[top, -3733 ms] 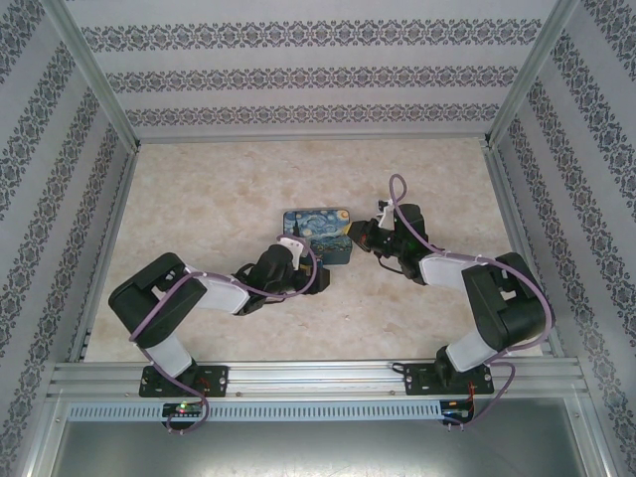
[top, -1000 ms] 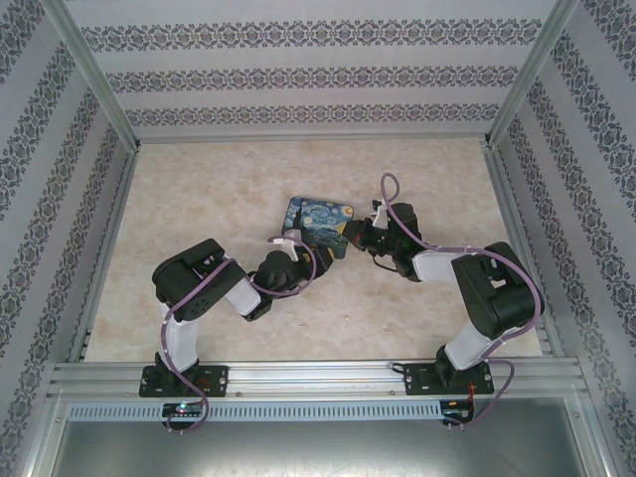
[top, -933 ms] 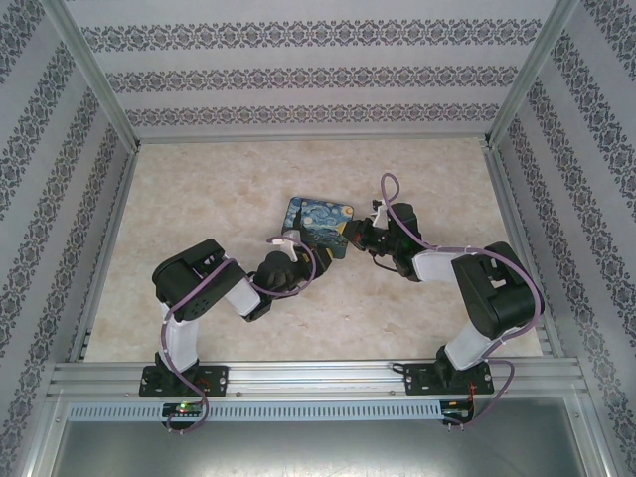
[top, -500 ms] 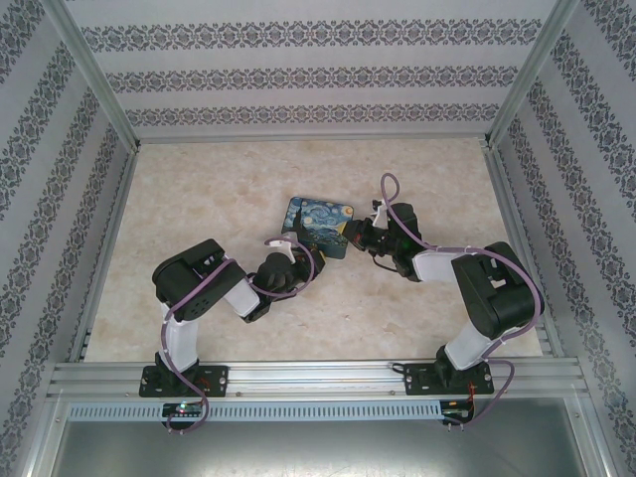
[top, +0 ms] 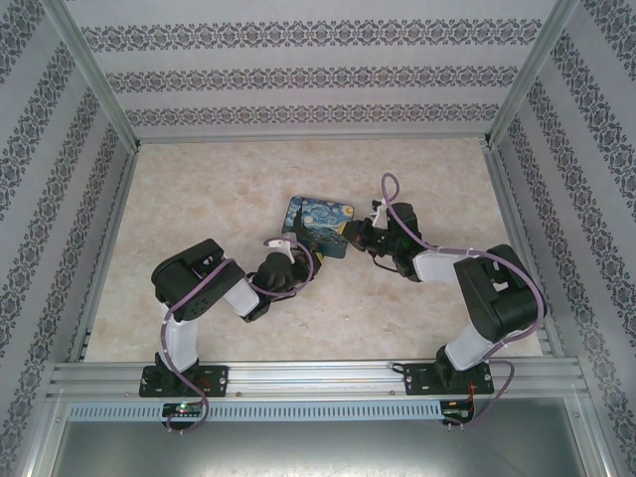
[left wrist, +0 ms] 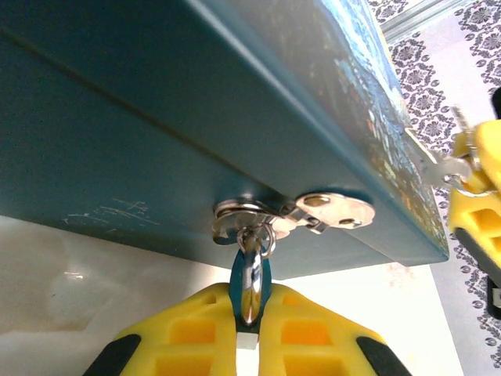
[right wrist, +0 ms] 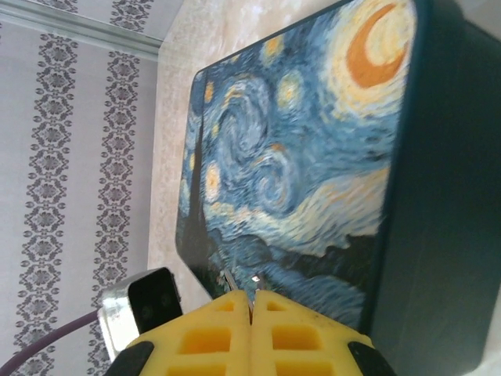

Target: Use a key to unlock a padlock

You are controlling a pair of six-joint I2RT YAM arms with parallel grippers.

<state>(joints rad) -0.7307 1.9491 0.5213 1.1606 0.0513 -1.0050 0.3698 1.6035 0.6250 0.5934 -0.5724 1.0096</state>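
Padlock [top: 320, 225]: small lock on the clasp of the painted box with teal sides, on the table [top: 199, 189] near its middle, turned askew, between the 2 grippers. The left gripper [left wrist: 249, 309] is at its near-left side and the right gripper [right wrist: 252, 304] is at its right-hand corner.

Left wrist view:
- The 2 yellow fingers are pinched tight on the bluish body of the padlock [left wrist: 250, 274].
- The padlock's shackle stands up from the fingers to the silvery clasp [left wrist: 291, 211] on the teal side.
- A small ring crosses the top of the shackle.
- The teal side is cut off at the left and top of the frame.
- At the right edge, 1 yellow finger [left wrist: 476, 207] of the right gripper is cut off by the frame. It holds a small silvery key with a ring, near the lid's edge.

Right wrist view:
- The fingers are together, with only a thin seam between them.
- A tiny silvery bit shows at their tips against the lid's edge.
- The teal side at the right is dark and blurred.

Top view: the key and lock are too small to make out, and both sets of fingertips merge with the box outline.
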